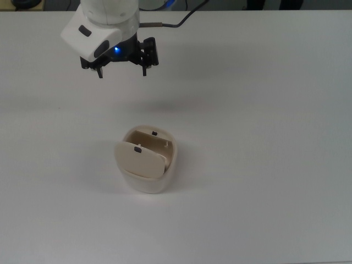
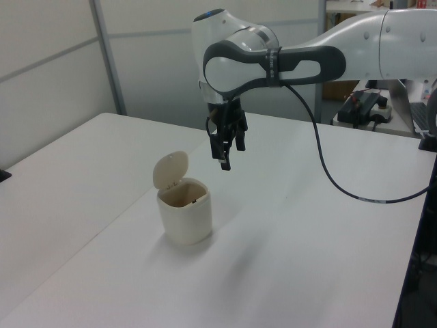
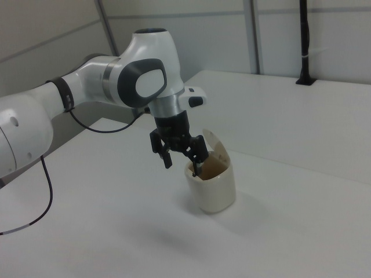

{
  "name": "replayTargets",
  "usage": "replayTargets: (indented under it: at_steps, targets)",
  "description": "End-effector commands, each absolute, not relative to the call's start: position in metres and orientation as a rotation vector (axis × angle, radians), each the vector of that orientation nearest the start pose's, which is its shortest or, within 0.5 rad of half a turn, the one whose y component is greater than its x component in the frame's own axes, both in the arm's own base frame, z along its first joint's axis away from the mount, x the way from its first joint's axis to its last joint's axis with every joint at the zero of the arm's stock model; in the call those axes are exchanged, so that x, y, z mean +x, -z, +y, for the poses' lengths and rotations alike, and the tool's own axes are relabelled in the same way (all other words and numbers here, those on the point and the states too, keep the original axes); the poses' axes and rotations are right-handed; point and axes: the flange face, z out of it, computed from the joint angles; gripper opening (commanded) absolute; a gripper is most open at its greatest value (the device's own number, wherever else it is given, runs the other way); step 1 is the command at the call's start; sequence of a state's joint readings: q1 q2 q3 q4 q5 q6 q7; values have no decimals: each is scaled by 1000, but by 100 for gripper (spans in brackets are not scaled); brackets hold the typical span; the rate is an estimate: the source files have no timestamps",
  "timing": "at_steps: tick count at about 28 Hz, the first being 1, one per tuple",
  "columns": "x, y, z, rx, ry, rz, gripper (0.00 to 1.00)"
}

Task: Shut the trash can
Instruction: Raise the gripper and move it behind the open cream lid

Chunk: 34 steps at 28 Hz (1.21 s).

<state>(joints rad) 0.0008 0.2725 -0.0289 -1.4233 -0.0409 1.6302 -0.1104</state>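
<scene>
Clearly the closing has not begun: the lid (image 1: 139,159) stands up open, and the tool (image 1: 122,70) hangs in the air, apart from the bin (image 1: 148,160), with its two fingers spread and nothing between them.

Going bottom to top in the top view, the lid comes first, on the bin's lower rim, then the open mouth above it. The tool is above and a little left of the bin in this view, well apart. In the left view the tool (image 2: 227,149) hangs just right of the bin (image 2: 184,212) and higher than its lid (image 2: 170,169).

I judge the next move is to bring the tool behind the raised lid and push it down over the mouth, gently, because the bin looks light and could slide on the counter (image 1: 275,165).

The bin is cream, small, rounded-square. A tiny black knob (image 1: 137,148) sits on the lid.
</scene>
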Motion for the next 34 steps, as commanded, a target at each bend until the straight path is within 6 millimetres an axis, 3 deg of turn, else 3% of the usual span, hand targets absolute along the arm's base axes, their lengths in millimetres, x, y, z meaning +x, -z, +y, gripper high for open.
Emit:
replayTargets:
  at_steps: [1, 4, 5, 34]
  targets:
    - [632, -540, -24, -3213, -134, -134, 52]
    - [631, -542, -24, -3211, -132, -136, 3]
    - [631, -542, -24, -3209, -131, -126, 0]
    - [633, -542, -17, -3173, -116, -130, 0]
